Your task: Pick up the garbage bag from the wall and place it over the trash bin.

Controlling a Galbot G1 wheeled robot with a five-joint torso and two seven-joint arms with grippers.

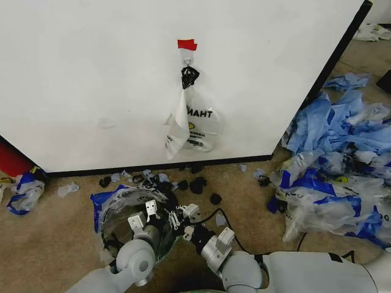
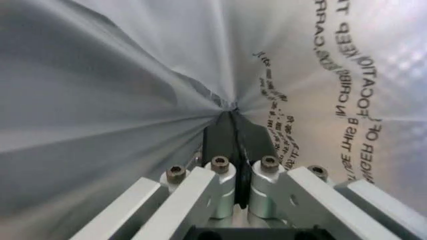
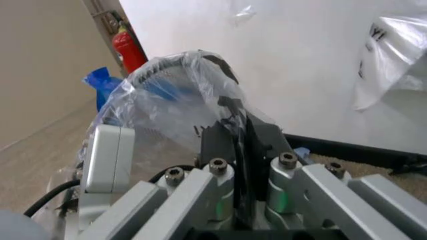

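Two grippers work low at the near edge of the head view, both at the trash bin (image 1: 131,235), whose round mouth is draped in the garbage bag (image 1: 113,204), clear film with blue patches. The left gripper (image 1: 144,215) reaches over the bin's mouth; the right gripper (image 1: 182,215) sits at its right rim. Beyond them stands the wall (image 1: 91,79), white with a black base strip, carrying a piece of red tape (image 1: 187,44) over a small hook (image 1: 187,59). From that hook hangs a clear lettered bag (image 1: 192,125) with bold black writing ending in "ИАНТ". Black scraps (image 1: 197,184) lie on the floor under it, and a heap of blue and clear bags (image 1: 342,165) spreads at the right.

The left wrist view is close inside the film: the left gripper (image 2: 232,117) has its dark fingers (image 2: 217,137) pressed together on a gathered pinch of the garbage bag (image 2: 120,100). Mirrored warning print shows through, of which "KEEP" and "DANGER OF" can be read.

The right wrist view shows the right gripper (image 3: 240,117) clamped shut on a fold of the garbage bag (image 3: 180,95) stretched over the bin's rim (image 3: 157,65). A red fire extinguisher (image 3: 130,47) stands far off by the wall (image 3: 293,50), and the lettered bag (image 3: 393,55) hangs at the side.
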